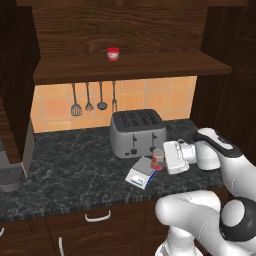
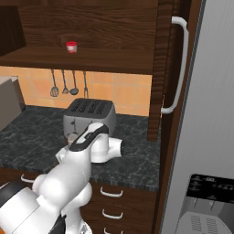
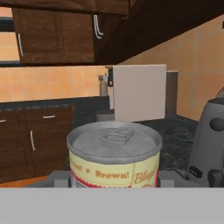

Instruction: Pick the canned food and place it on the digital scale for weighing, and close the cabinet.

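The canned food (image 1: 158, 157) has a silver top and a beige label with a red band; in the hand view the canned food (image 3: 114, 155) looms close. My gripper (image 1: 159, 161) reaches in from the right and is shut on it. The tin stands at the right rear corner of the digital scale (image 1: 140, 174), a small flat grey-topped device in front of the toaster; I cannot tell whether it touches the plate. The dark brown cabinet (image 1: 130, 67) above the counter stands open, and its right door (image 2: 164, 68) with a long bar handle (image 2: 181, 64) is swung out.
A silver toaster (image 1: 138, 132) stands just behind the scale. A red-and-white cup (image 1: 113, 54) sits on the cabinet shelf. Utensils (image 1: 88, 99) hang on the tiled wall. A dark appliance (image 1: 11, 172) is at the counter's left end and a grey fridge (image 2: 212, 137) at the right.
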